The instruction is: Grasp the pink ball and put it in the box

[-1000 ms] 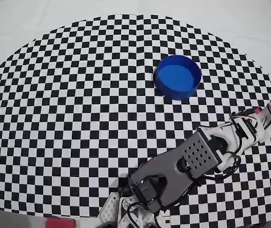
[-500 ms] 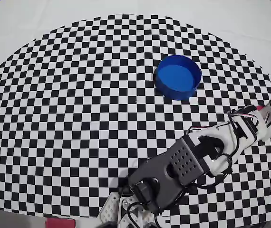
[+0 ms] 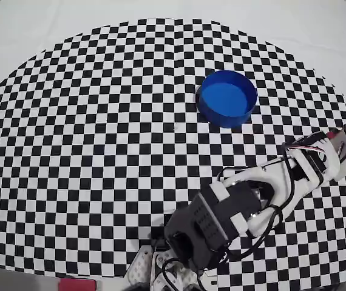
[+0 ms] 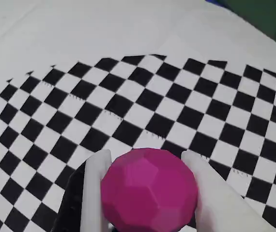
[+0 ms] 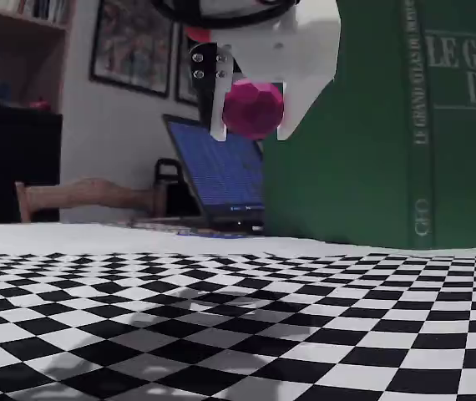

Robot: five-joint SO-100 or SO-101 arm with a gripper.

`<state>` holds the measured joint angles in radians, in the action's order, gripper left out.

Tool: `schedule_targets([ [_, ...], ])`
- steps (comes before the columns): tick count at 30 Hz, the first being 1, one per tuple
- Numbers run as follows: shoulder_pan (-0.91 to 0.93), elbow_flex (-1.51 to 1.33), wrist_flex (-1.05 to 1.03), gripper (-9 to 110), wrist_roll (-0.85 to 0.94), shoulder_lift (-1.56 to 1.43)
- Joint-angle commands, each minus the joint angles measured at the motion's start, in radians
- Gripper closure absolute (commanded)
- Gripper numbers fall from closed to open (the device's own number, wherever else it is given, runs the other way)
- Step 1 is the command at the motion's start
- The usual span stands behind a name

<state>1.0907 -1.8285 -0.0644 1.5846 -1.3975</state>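
Overhead view shows the checkered mat (image 3: pixel 100 133) spread across the white table, with the white-and-grey arm (image 3: pixel 246 200) reaching from the mat's near edge toward its right rim. The blue tub (image 3: pixel 226 98) stands on the mat, up and to the left of the arm's far end and well apart from it; its floor shows bare blue, with nothing inside. The fixed view has the gripper (image 5: pixel 253 129) raised well above the mat, with a large green book (image 5: pixel 388 125) and a laptop (image 5: pixel 217 180) behind it. The jaws are closed on the pink ball (image 4: pixel 148 189), one white finger (image 4: pixel 93 193) pressed against each side, and the ball hangs clear of the mat.
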Motion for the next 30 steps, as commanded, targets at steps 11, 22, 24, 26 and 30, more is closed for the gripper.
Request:
schedule_targets([
  [11, 0.025, -0.138, 0.008, 101, -0.005, -0.296],
  [22, -0.021, -0.216, 0.008, 101, -0.005, -0.387],
  [24, -0.037, -0.221, 0.008, 101, -0.005, -0.391],
  [26, -0.054, -0.227, 0.008, 101, -0.005, -0.399],
  [30, -0.095, -0.241, 0.009, 101, -0.005, -0.416],
])
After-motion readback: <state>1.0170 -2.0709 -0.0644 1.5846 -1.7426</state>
